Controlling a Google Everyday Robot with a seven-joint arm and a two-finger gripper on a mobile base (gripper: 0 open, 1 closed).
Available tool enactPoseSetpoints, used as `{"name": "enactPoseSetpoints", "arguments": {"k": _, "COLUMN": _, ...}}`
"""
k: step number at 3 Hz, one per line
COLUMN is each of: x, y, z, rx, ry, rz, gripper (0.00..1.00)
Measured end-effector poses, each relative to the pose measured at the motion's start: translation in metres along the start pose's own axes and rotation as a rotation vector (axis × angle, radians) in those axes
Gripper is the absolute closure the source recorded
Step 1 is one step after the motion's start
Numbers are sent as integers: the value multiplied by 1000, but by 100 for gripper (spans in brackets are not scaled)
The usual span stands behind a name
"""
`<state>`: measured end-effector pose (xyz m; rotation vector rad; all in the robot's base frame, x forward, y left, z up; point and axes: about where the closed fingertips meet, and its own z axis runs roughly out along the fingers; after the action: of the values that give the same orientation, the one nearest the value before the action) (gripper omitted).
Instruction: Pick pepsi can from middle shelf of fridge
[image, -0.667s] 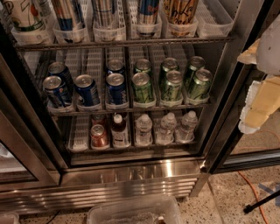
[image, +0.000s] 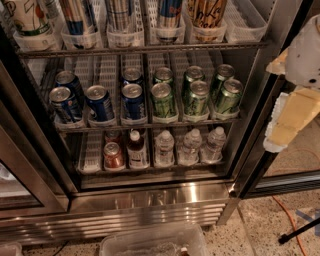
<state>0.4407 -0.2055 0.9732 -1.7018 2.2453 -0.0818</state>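
Short dark-blue aluminium pepsi can (image: 133, 101) standing upright on the dark wire middle shelf (image: 172, 124) of the stainless-steel glass-door fridge (image: 150, 201), among like blue cans, just left of green cans (image: 196, 97). White-and-yellow end effector (image: 290, 117) well apart to the right, outside the fridge opening; fully open.

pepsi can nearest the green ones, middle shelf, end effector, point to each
pepsi can (image: 133, 102): camera view, blue side.
middle shelf (image: 150, 125): camera view, front wire rail.
end effector (image: 281, 131): camera view, right edge, cream lower part.
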Motion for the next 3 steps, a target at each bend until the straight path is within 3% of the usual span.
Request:
{"name": "enactPoseSetpoints", "arguments": {"k": 1, "x": -32, "y": 12, "z": 14, "rx": -21, "ry": -10, "rz": 6, "gripper": 0}}
{"name": "enactPoseSetpoints", "arguments": {"k": 2, "x": -65, "y": 31, "z": 33, "rx": -58, "ry": -69, "rz": 49, "gripper": 0}}
{"name": "enactPoseSetpoints", "arguments": {"k": 3, "x": -80, "y": 55, "z": 54, "rx": -89, "ry": -197, "rz": 111, "gripper": 0}}
